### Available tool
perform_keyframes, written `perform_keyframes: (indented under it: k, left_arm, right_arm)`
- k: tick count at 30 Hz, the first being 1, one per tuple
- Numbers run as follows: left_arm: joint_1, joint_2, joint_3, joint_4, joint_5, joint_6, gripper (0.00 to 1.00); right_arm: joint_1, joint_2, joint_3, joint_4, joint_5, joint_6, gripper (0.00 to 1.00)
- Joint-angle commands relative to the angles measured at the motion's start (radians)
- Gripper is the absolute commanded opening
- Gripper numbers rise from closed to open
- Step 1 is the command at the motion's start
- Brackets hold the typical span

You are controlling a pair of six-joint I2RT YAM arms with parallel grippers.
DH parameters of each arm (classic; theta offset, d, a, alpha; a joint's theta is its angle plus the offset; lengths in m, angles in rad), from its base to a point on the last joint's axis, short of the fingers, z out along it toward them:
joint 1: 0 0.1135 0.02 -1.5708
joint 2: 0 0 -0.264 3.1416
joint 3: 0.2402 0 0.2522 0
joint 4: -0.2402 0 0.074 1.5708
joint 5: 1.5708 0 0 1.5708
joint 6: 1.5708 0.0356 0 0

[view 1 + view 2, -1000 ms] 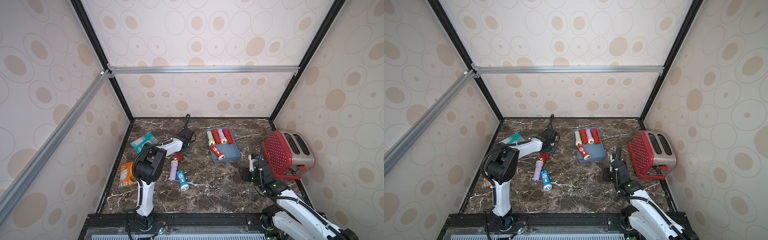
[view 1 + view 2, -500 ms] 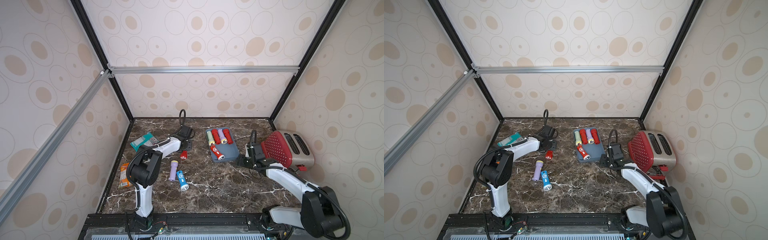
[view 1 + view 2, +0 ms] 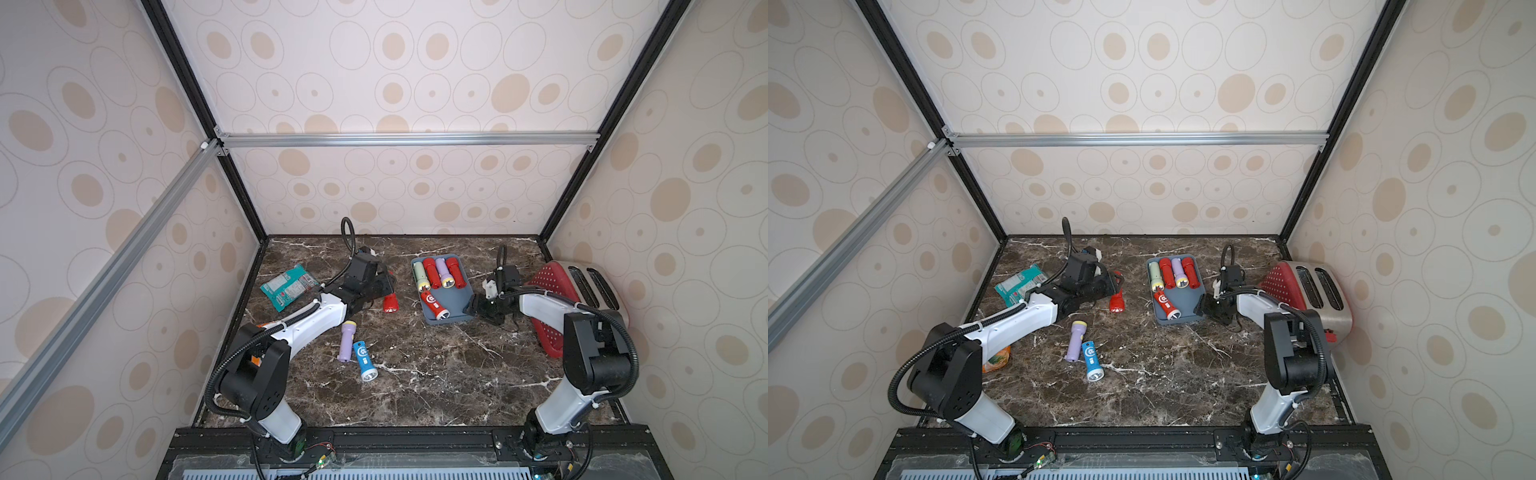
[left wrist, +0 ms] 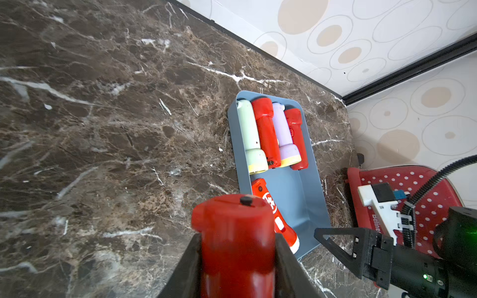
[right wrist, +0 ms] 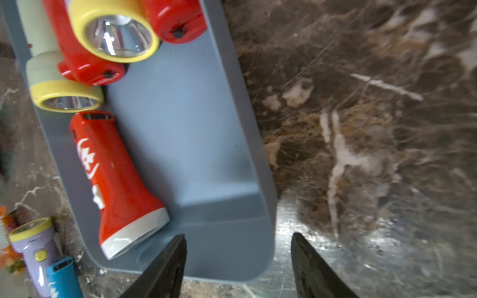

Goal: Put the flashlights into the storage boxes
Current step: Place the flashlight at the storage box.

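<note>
Near the tray [image 3: 457, 301], left pincer [image 4: 237, 237] tight on tray-pointing red flashlight [image 4: 235, 222]; right pincer [image 5: 238, 235] apart.

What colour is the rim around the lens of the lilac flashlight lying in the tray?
Yellow rim, seen best in the right wrist view.

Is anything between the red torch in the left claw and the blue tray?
Nothing visible: only bare marble between the held red plastic flashlight and the shallow slate-blue plastic tray. The right gripper is at its other side.
</note>
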Motion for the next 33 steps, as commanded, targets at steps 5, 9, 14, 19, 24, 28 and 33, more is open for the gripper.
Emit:
perform_keyframes:
  k: [5,9,14,19,24,28,33]
  left_arm:
    - [-0.089,0.108,0.127,0.064,0.014,-0.104,0.15]
    - [-0.143,0.206,0.258,0.03,-0.002,-0.1,0.15]
    - [-0.206,0.3,0.36,0.02,-0.086,-0.182,0.16]
    - [-0.249,0.418,0.399,0.13,-0.114,-0.349,0.16]
    - [-0.275,0.517,0.446,0.253,-0.131,-0.421,0.15]
    - [-0.29,0.571,0.479,0.262,-0.181,-0.439,0.15]
    - [-0.301,0.588,0.495,0.245,-0.295,-0.403,0.15]
  right_arm:
    - [0.009,-0.044,-0.064,0.086,-0.141,0.037,0.65]
    - [0.013,-0.046,-0.063,0.081,-0.143,0.02,0.65]
    - [0.011,-0.117,-0.068,0.006,-0.015,-0.012,0.65]
    - [0.008,-0.271,-0.157,-0.034,0.136,0.034,0.65]
    - [0.01,-0.481,-0.31,-0.039,0.231,0.019,0.65]
    - [0.01,-0.601,-0.393,-0.063,0.319,0.005,0.64]
    - [0.012,-0.684,-0.562,0.117,0.267,0.032,0.64]
